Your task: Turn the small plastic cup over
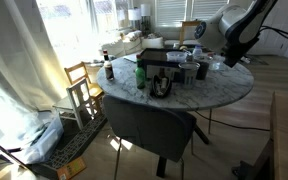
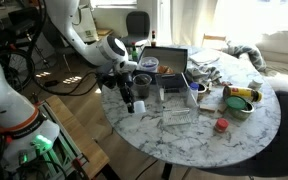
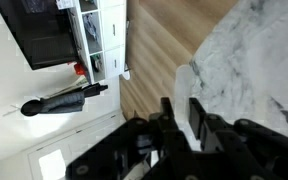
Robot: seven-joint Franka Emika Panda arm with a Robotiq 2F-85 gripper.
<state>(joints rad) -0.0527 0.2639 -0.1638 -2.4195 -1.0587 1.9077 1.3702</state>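
The small plastic cup (image 3: 184,82) is pale and translucent. In the wrist view it sits between my two black fingers and sticks out past their tips. My gripper (image 3: 183,108) is closed on it over the edge of the round marble table (image 3: 254,60). In both exterior views the gripper (image 2: 132,98) (image 1: 227,57) hangs at the table's rim, just above the top. The cup itself can be made out in the second exterior view.
The marble table (image 2: 199,140) holds a black open box (image 2: 164,62), a clear plastic container (image 2: 179,105), a bowl (image 2: 241,100), a red lid (image 2: 222,125) and bottles (image 1: 141,77). A dark chair (image 1: 149,125) and a wooden chair (image 1: 81,85) stand at the table. Wood floor lies beyond the rim.
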